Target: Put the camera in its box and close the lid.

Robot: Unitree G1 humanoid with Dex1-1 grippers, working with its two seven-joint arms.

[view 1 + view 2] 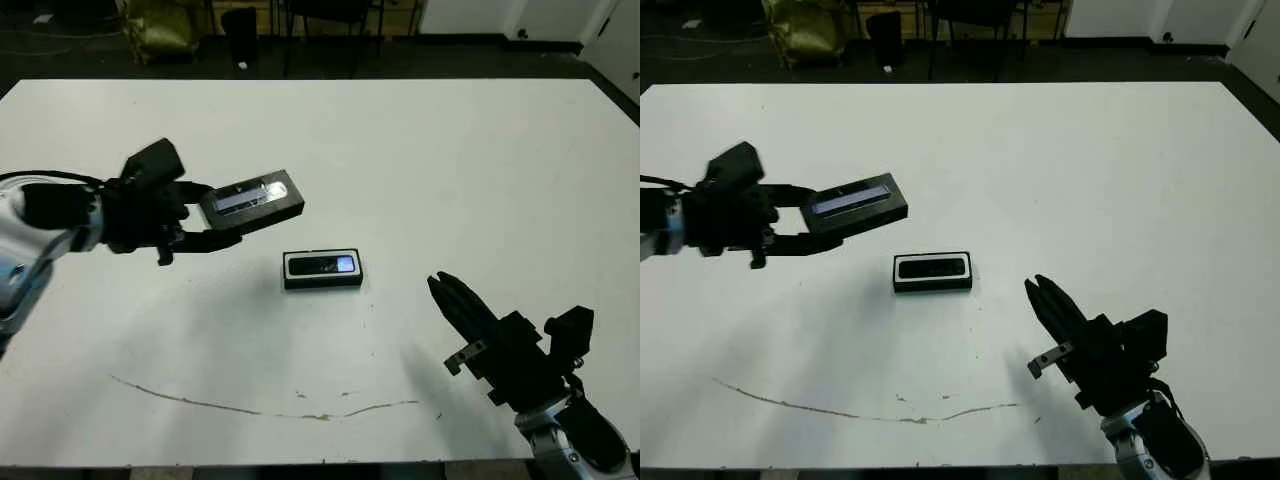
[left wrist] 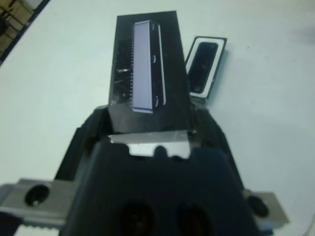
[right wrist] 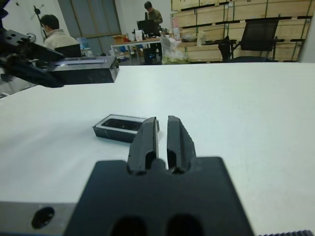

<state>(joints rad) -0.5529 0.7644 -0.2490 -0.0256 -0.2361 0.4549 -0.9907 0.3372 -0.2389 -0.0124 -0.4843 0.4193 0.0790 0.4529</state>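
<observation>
Camera [image 1: 321,265] already sat in the box [image 1: 323,283], which lay flat on the white table [image 1: 450,170]; so the first half looked done, lid still to go on. Left gripper [image 1: 205,225] had its fingers clamped on one end of the lid [image 1: 252,197], holding it in the air, up and to the left of the box, not yet over it, strip side up. Remaining, by my read: carry the lid over the box, line up the edges, press it down. Right gripper [image 1: 447,290] sat low and right of the box, well apart from it, fingers together, holding nothing. Lid was a rigid black rectangle with a long shiny bluish-grey strip on top, slightly bigger than the box. Box was shallow, black outside, white lining showing around the slim black camera, bluish screen at its right end. Table was matte, with a thin dark scuff line [image 1: 250,408] nearer the robot than the box.
</observation>
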